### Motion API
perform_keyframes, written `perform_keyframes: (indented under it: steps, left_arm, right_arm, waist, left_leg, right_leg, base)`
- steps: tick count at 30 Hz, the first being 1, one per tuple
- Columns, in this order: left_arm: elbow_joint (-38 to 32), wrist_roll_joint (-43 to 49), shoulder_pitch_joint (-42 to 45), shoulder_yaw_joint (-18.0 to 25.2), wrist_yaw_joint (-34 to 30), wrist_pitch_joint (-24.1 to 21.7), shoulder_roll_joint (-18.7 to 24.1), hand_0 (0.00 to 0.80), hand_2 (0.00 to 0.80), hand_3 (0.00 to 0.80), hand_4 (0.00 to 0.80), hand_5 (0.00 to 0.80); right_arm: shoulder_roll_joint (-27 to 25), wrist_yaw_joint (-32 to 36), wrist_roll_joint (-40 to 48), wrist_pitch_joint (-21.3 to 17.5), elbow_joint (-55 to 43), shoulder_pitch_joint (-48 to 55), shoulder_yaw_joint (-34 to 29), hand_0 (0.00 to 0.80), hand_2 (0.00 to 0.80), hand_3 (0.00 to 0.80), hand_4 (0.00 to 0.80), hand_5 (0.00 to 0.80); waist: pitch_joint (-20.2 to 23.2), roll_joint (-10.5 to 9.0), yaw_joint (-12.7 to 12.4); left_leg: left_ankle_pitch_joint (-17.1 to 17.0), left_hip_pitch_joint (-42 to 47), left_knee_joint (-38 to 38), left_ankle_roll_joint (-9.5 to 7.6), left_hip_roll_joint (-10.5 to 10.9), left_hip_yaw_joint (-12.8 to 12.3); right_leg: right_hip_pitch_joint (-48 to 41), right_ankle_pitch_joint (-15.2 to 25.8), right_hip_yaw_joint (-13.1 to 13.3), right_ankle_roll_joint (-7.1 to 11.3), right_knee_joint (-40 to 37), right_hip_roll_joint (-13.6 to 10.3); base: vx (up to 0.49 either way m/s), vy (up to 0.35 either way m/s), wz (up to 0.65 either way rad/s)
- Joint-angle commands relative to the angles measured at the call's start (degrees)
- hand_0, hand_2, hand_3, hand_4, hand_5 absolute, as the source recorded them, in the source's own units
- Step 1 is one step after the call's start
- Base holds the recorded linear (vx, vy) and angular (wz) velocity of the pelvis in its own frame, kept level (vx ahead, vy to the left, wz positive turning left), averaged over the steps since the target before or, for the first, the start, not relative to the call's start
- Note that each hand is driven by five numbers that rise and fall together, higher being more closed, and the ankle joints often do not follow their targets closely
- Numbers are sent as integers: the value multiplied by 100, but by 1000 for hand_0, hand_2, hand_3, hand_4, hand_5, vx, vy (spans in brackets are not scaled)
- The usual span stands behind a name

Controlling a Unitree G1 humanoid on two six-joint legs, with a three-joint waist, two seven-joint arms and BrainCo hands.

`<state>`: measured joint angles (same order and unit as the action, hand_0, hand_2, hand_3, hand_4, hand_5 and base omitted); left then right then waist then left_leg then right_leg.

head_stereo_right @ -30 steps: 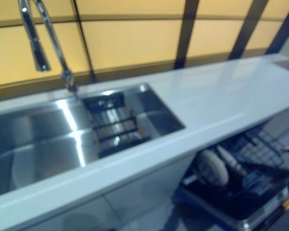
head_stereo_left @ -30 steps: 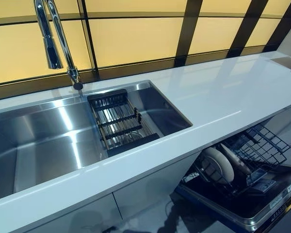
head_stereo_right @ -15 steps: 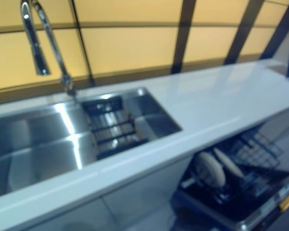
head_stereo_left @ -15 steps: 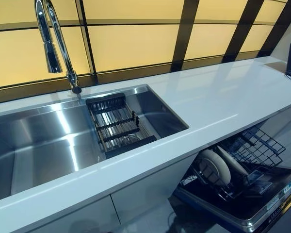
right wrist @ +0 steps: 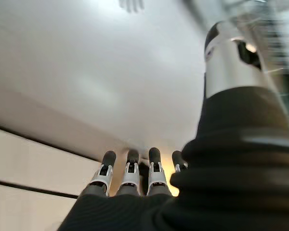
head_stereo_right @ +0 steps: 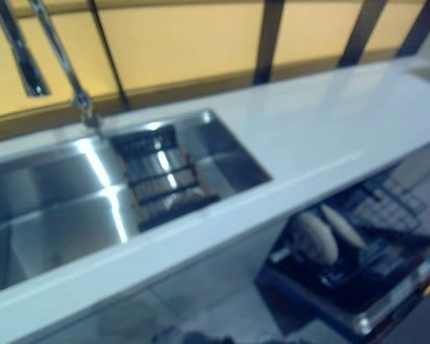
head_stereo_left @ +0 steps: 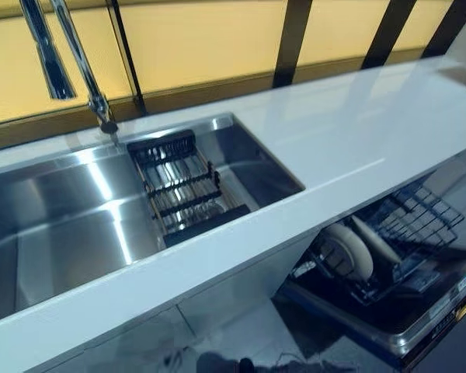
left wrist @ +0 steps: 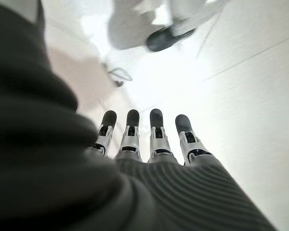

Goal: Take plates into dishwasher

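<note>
Two pale plates (head_stereo_left: pixel 348 250) stand upright side by side in the dark wire rack (head_stereo_left: pixel 423 221) of the open dishwasher (head_stereo_left: pixel 415 322), at the lower right under the counter. They also show in the right eye view (head_stereo_right: pixel 312 236). Neither hand shows in the eye views. My left hand (left wrist: pixel 144 139) shows in its wrist view with straight fingers, empty, over a pale floor. My right hand (right wrist: pixel 135 175) shows in its wrist view with straight fingers, empty, in front of a pale surface.
A white counter (head_stereo_left: pixel 357 132) runs across the view. A steel sink (head_stereo_left: pixel 54 233) is set in it, with a dark dish rack (head_stereo_left: pixel 179 186) at its right end; I make out no plate there. A chrome tap (head_stereo_left: pixel 78 70) stands behind the sink.
The whole picture has shifted, so the camera has moved. Nothing on the counter, in the sink or in the dishwasher has moved.
</note>
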<state>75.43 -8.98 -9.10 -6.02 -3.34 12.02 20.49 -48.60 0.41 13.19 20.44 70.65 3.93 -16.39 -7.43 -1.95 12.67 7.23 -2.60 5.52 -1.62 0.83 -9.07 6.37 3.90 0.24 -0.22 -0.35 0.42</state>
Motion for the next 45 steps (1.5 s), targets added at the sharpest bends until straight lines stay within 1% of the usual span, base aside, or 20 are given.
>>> perform_keyframes:
  steps: [1, 4, 5, 9, 11, 12, 14, 16, 20, 21, 24, 26, 30, 32, 33, 34, 36, 38, 41, 45]
  left_arm:
    - [375, -335, -38, -34, 216, -67, 187, 0, 0, 0, 0, 0]
    - [405, -332, 89, 28, 201, -142, 260, 0, 0, 0, 0, 0]
    - [415, -300, 172, 61, 205, -244, 288, 0, 0, 0, 0, 0]
    - [286, -179, 161, -68, 185, -275, 380, 0, 0, 0, 0, 0]
    - [241, -38, 140, -119, 105, -220, 425, 0, 0, 0, 0, 0]
    - [244, 31, 164, -144, 86, -224, 429, 0, 0, 0, 0, 0]
    - [247, 169, 222, -150, 27, -195, 473, 0, 0, 0, 0, 0]
    - [229, 170, 300, -127, -39, -129, 533, 0, 0, 0, 0, 0]
    - [217, 129, 485, -5, -152, 55, 619, 0, 0, 0, 0, 0]
    - [243, 102, 515, 47, -158, 94, 630, 0, 0, 0, 0, 0]
    - [385, 131, 605, 214, -184, 189, 632, 0, 0, 0, 0, 0]
    - [495, 215, 637, 296, -218, 154, 661, 0, 0, 0, 0, 0]
    - [506, 213, 585, 407, -213, 70, 771, 0, 0, 0, 0, 0]
    - [426, 146, 434, 397, -259, 88, 928, 0, 0, 0, 0, 0]
    - [392, 65, 271, 386, -277, 116, 1059, 0, 0, 0, 0, 0]
    - [369, -81, 171, 396, -290, 125, 1131, 0, 0, 0, 0, 0]
    - [309, -492, 81, 334, -181, 97, 1083, 0, 0, 0, 0, 0]
    - [235, -773, 45, 282, -118, 70, 899, 0, 0, 0, 0, 0]
    - [124, -704, 158, 155, -146, -264, 388, 0, 0, 0, 0, 0]
    - [136, -576, 235, -21, -132, -331, 217, 0, 0, 0, 0, 0]
  right_arm:
    - [-142, -41, 265, 101, 396, -427, -79, 0, 0, 0, 0, 0]
    - [-180, -108, 651, 424, 370, -474, -49, 0, 0, 0, 0, 0]
    - [-235, -184, 560, 510, 430, -515, -84, 0, 0, 0, 0, 0]
    - [-337, 1, 232, 421, 588, -418, -110, 0, 0, 0, 0, 0]
    - [-370, 136, 56, 260, 581, -268, -197, 0, 0, 0, 0, 0]
    - [-367, 201, -11, 200, 553, -198, -230, 0, 0, 0, 0, 0]
    - [-369, 366, -224, 45, 472, -100, -268, 0, 0, 0, 0, 0]
    - [-361, 498, -341, -83, 349, -93, -266, 0, 0, 0, 0, 0]
    - [-203, 583, -225, -337, 121, -226, -94, 0, 0, 0, 0, 0]
    - [-138, 585, -181, -374, 62, -266, -74, 0, 0, 0, 0, 0]
    - [152, 589, -179, -333, -91, -380, 73, 0, 0, 0, 0, 0]
    - [321, 499, -150, -286, 12, -442, 190, 0, 0, 0, 0, 0]
    - [684, 468, -82, -212, 269, -693, 468, 0, 0, 0, 0, 0]
    - [905, 445, 362, -135, 292, -904, 665, 0, 0, 0, 0, 0]
    - [1126, 411, 771, -238, 296, -1044, 827, 0, 0, 0, 0, 0]
    - [1303, 317, 1057, -281, 222, -1150, 955, 0, 0, 0, 0, 0]
    - [1525, 185, 1800, -352, 131, -1178, 1033, 0, 0, 0, 0, 0]
    - [1748, 183, 2242, -531, 80, -1074, 976, 0, 0, 0, 0, 0]
    - [2086, -81, 2909, -1014, 149, -954, 785, 0, 0, 0, 0, 0]
    - [2055, -158, 3176, -1015, 375, -1133, 640, 0, 0, 0, 0, 0]
  waist:
    - [-204, -191, -367]
    - [-168, -151, -430]
    - [-162, -142, -461]
    - [-229, -202, -422]
    - [-257, -255, -379]
    - [-262, -284, -377]
    - [-313, -344, -417]
    - [-329, -289, -481]
    - [-267, -185, -596]
    - [-224, -193, -651]
    - [-87, -174, -757]
    - [-20, -227, -827]
    - [-5, -404, -1112]
    - [-130, -486, -1220]
    - [-274, -557, -1294]
    - [-398, -604, -1366]
    - [-520, -590, -1338]
    - [-567, -516, -1260]
    - [-619, -274, -1156]
    - [-581, -24, -1125]
  left_leg:
    - [566, 789, -166, -293, 443, 262]
    - [634, 787, 15, -251, 459, 229]
    - [700, 722, 240, -264, 449, 135]
    - [1004, 608, 738, -381, 412, -231]
    - [993, 652, 705, -399, 411, -340]
    - [946, 688, 631, -393, 420, -376]
    - [748, 778, 385, -340, 422, -417]
    - [548, 891, -7, -313, 362, -373]
    - [174, 922, -540, -368, 194, -332]
    - [49, 859, -601, -383, 147, -395]
    - [-6, 673, -546, -409, -84, -359]
    - [131, 556, -362, -429, -199, -297]
    - [237, 159, 38, -410, -384, -246]
    - [268, -195, 422, -333, -565, -211]
    - [315, -518, 829, -225, -794, -236]
    - [291, -785, 1120, -98, -1005, -313]
    - [200, -1091, 1372, 102, -1243, -309]
    - [-27, -1239, 1303, 221, -1241, -179]
    - [-477, -1069, 633, 380, -1144, -272]
    - [-829, -1036, 164, 550, -999, -258]
  right_leg:
    - [769, 448, 56, 539, 75, 279]
    - [679, 460, 54, 527, -94, 218]
    - [616, 415, 63, 521, -119, 186]
    - [650, 527, 103, 667, -194, 78]
    - [637, 640, 98, 759, -352, 55]
    - [607, 697, 33, 794, -465, 42]
    - [564, 693, -296, 865, -465, 27]
    - [423, 651, -631, 914, -254, -22]
    - [246, 443, -628, 801, 596, -305]
    - [166, 428, -622, 711, 648, -401]
    - [-259, 286, -486, 582, 864, -642]
    - [-604, 290, -422, 630, 858, -829]
    - [-878, 426, -526, 742, 730, -1183]
    - [-894, 270, -524, 704, 597, -1202]
    - [-807, 90, -608, 680, 586, -1153]
    - [-881, -157, -887, 661, 500, -1102]
    - [-941, -523, -968, 672, 488, -918]
    - [-965, -709, -944, 663, 503, -799]
    - [-1155, -807, -1058, 642, 324, -793]
    - [-1237, -922, -1119, 592, 188, -830]
  base:
    - [-370, 131, 8]
    - [-252, 105, 0]
    - [-283, 127, -4]
    - [-266, 135, 2]
    - [-168, 93, 22]
    - [-145, 50, 17]
    - [-120, 23, -9]
    - [-127, 8, -46]
    - [-201, -38, -48]
    - [-193, -105, -45]
    - [-159, -191, -58]
    - [-142, -274, -66]
    - [-245, -369, -43]
    - [-450, -659, -41]
    - [-587, -870, -27]
    - [-529, -836, -22]
    - [-322, -609, -32]
    - [-207, -397, -5]
    - [-129, -214, 21]
    - [-132, -114, 16]
